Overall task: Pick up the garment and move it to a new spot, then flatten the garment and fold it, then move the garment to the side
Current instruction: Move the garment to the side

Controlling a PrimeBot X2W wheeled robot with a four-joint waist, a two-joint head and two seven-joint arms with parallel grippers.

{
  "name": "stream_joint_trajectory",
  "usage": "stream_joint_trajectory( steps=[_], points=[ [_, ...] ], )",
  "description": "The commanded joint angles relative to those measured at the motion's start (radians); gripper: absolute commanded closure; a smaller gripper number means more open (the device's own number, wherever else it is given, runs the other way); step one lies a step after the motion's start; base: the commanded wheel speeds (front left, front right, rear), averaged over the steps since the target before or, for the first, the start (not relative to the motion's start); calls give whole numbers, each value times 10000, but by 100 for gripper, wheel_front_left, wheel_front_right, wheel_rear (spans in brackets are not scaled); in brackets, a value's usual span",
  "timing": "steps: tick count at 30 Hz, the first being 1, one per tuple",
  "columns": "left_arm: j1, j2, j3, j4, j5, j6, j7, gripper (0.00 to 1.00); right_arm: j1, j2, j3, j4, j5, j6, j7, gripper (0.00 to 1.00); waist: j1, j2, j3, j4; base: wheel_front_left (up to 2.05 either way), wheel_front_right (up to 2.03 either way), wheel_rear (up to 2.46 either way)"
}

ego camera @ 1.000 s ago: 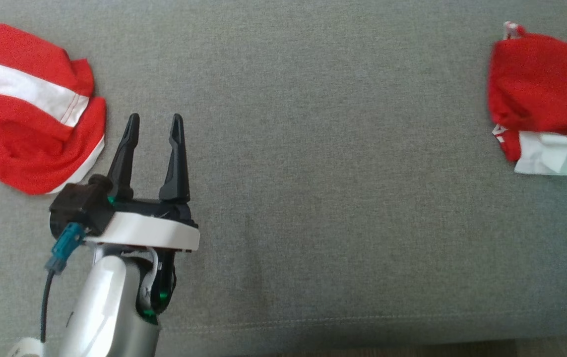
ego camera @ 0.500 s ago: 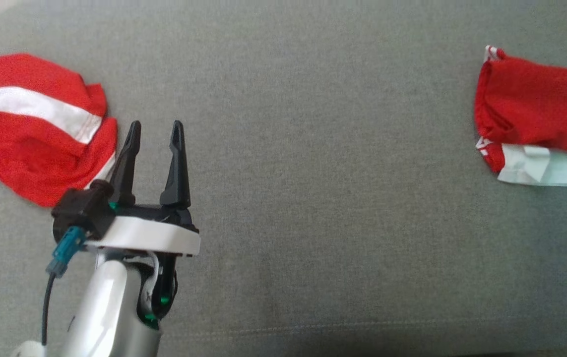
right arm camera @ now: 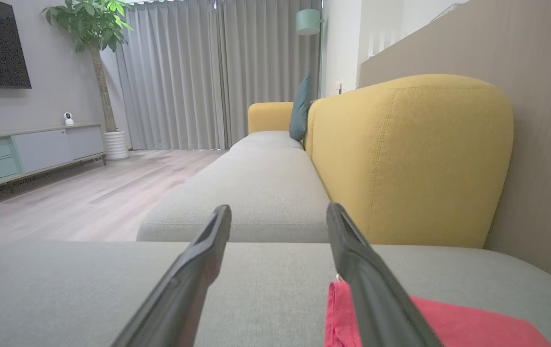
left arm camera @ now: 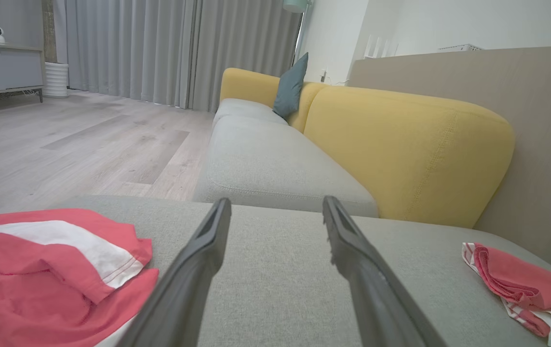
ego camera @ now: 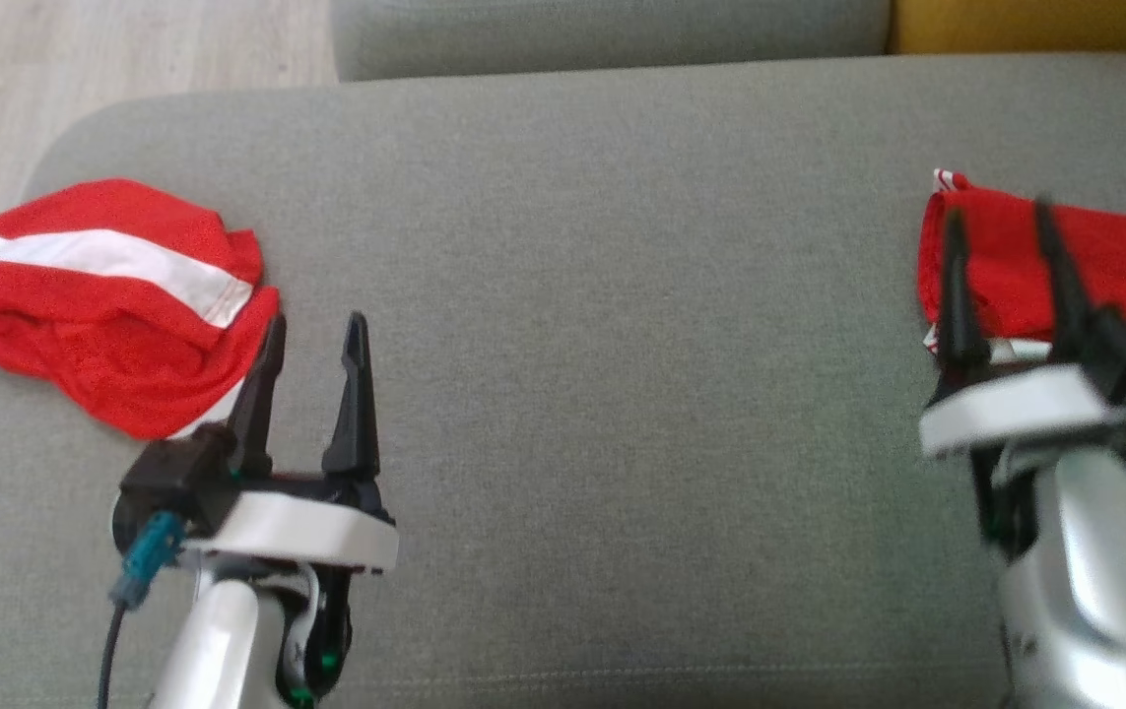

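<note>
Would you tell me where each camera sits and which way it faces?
Head view: on the head, looking down at the grey cushion; left gripper and right gripper show, open.
Left wrist view: on the left wrist, facing along the sofa toward curtains; own fingers.
Right wrist view: right wrist, same direction; own fingers.
Shared: all see the folded red garment.

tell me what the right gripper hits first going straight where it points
Probably the folded red fabric garment: the right gripper, jaws open, is over its near edge. Height is unclear; if it rides above, the grey sofa cushion looks free.
</note>
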Motion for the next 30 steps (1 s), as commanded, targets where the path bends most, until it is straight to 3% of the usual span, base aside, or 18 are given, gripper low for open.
stream_joint_trajectory(
  steps=[1, 11, 30],
  points=[
    [-126, 74, 340, -373, 90, 37, -53, 0, 215, 90, 307, -544, 76, 63, -101, 0, 1, 0, -137, 69, 0, 0, 0],
    [391, 74, 85, -454, 265, 149, -53, 0, 2133, 157, 1139, -1622, 1278, 63, -139, 0, 1, 0, -335, 77, 0, 0, 0],
    [369, 74, -50, -585, 213, 248, -53, 0, 2348, 159, 1157, -1985, 1473, 63, -142, 0, 1, 0, -229, 45, 0, 0, 0]
  ],
)
